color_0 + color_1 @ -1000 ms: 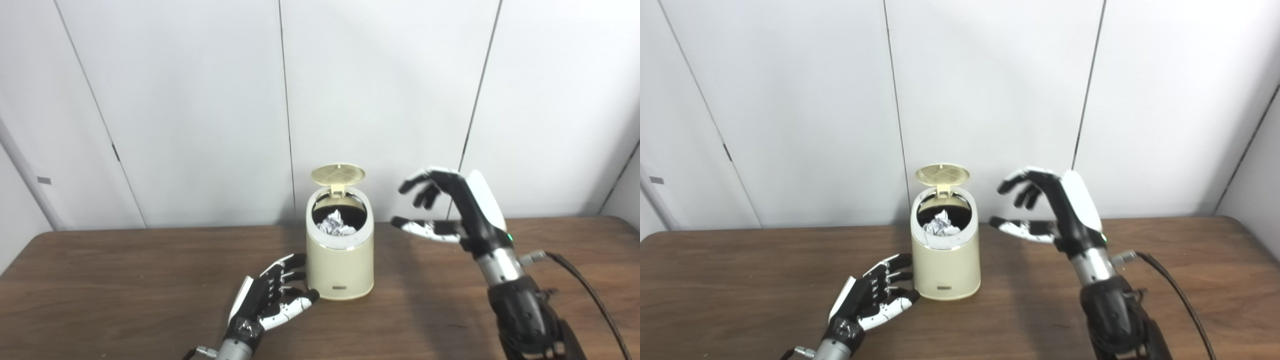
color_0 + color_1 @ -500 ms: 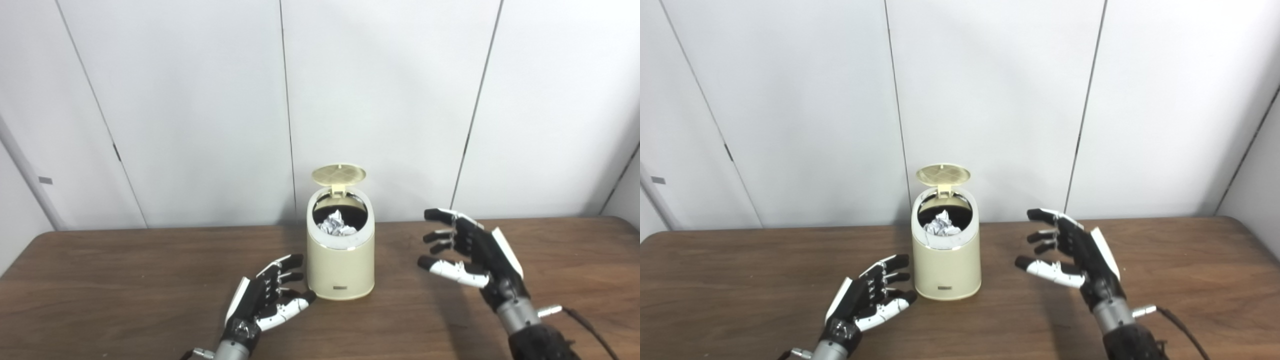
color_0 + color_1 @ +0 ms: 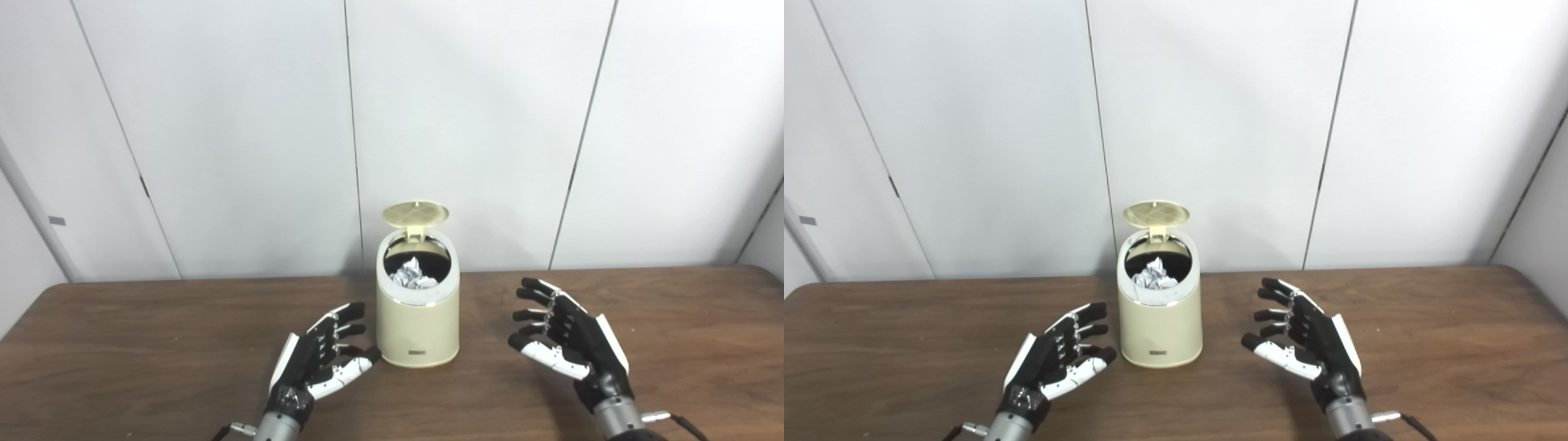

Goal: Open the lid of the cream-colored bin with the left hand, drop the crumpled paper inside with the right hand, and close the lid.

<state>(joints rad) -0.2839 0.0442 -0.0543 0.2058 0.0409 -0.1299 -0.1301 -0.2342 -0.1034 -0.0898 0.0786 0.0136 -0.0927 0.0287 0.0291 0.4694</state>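
- Nearest the camera, the left hand [image 3: 318,364] lies low over the table [image 3: 122,343] at about 7 o'clock from the bin, fingers spread and holding nothing. Its thumb tip reaches close to the bin's base; whether it touches cannot be told.
- The right hand [image 3: 566,340] sits at about 4 o'clock from the bin and well apart from it, palm turned inward, fingers spread wide, also empty.
- Between the two hands stands the cream-colored bin [image 3: 418,324], upright near the middle of the table.
- Inside its dark mouth lies the crumpled paper [image 3: 413,275], below the rim, so the drop looks done.
- Farthest back, at the bin's 12 o'clock edge, the lid [image 3: 416,214] stands raised on its hinge, its ribbed underside facing forward.
- Judged from this, opening and dropping are finished and only closing remains. Neither hand is near the lid yet; one must rise up and over to the back edge and press it down.
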